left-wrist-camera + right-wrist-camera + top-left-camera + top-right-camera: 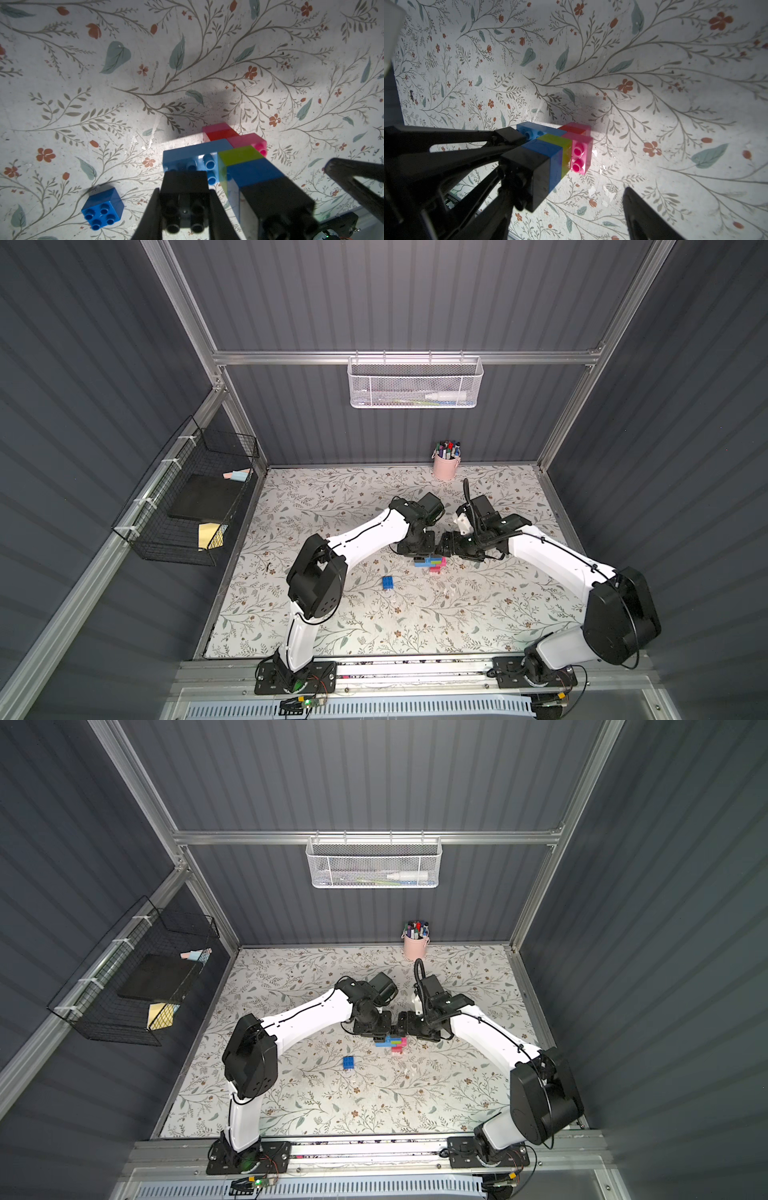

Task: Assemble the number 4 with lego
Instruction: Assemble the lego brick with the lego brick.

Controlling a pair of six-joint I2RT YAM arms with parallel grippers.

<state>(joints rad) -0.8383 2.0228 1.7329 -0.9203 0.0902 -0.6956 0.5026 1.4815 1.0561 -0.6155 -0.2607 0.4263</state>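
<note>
1. Grip of left gripper (185, 193): clenched on small black square studded plastic brick (185, 179), pinched by two side faces, probably leaving its hollow underside free to mate.
2. Holds that brick against the studded side of long light blue plastic brick (187, 152). Looks like the step in hand: pressing one more piece on. Cannot tell whether fully seated.
3. Right gripper (444, 548): released, grasping nothing, spread beside the black end of a column of black, dark blue, lime green and pink square bricks (550, 153). Reads as a brace against the left arm's push; contact not clear.
4. Number 4 (430, 563), flat multicoloured figure of joined plastic bricks: stands upright on floral-patterned table surface (83, 83), between both grippers, near the table's middle. Standing upright probably suits it to downward pressing.
5. Loose dark blue square studded brick (102, 205): studs up, well apart from the figure, on the left arm's side, untouched. Presumably a piece not yet placed.
</note>
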